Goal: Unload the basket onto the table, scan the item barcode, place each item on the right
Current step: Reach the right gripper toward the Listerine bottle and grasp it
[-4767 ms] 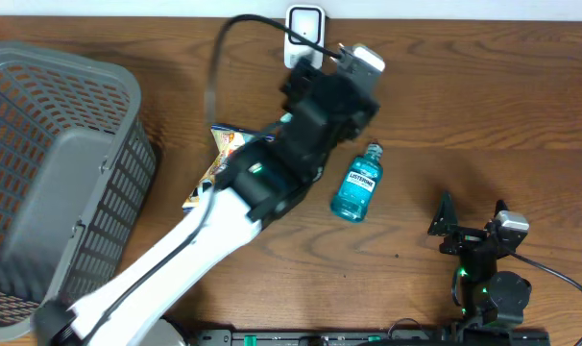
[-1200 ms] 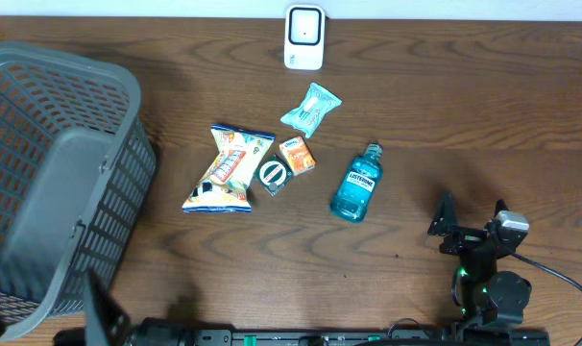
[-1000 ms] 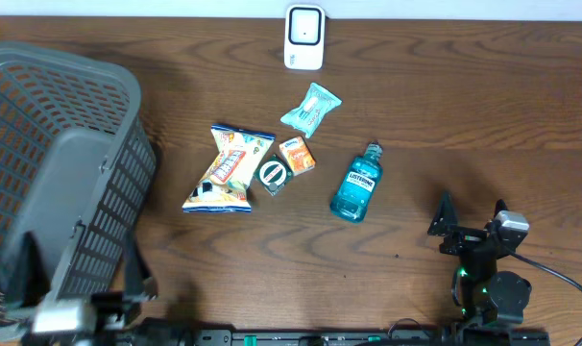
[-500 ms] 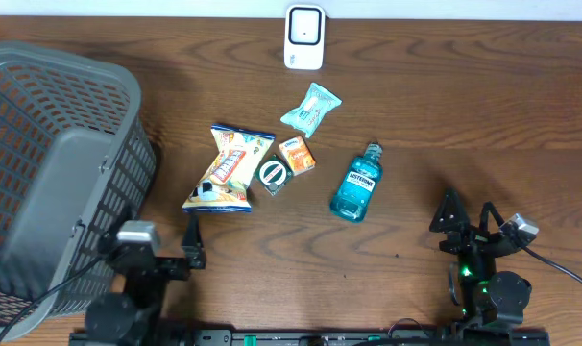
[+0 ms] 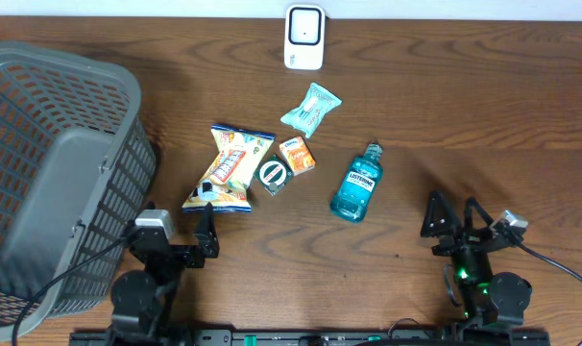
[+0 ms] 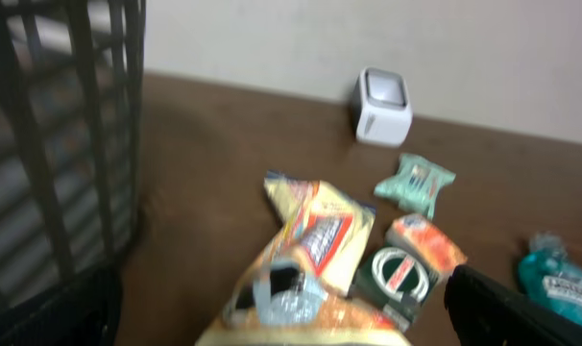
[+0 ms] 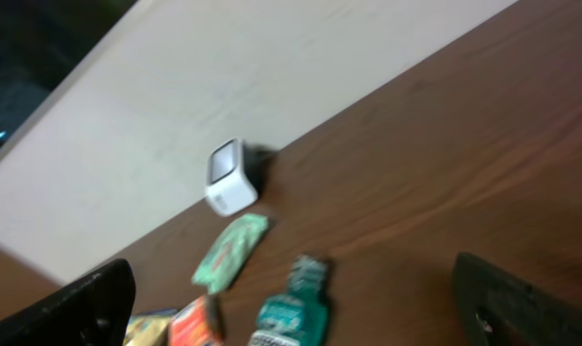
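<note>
Both left fingers (image 5: pixel 208 235) and right fingers (image 5: pixel 432 216) spread empty; blurry mouthwash bottle (image 6: pixel 560 274) is edge-cropped.

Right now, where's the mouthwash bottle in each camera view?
Overhead: the mouthwash bottle lies right of centre, cap toward the far edge.
Left wrist: bottle at the lower right edge, partly cut off.
Right wrist: bottle at the bottom edge, left of centre, partly cut off.
Shared landmark: the white scanner, beyond the bottle in all three views.
</note>
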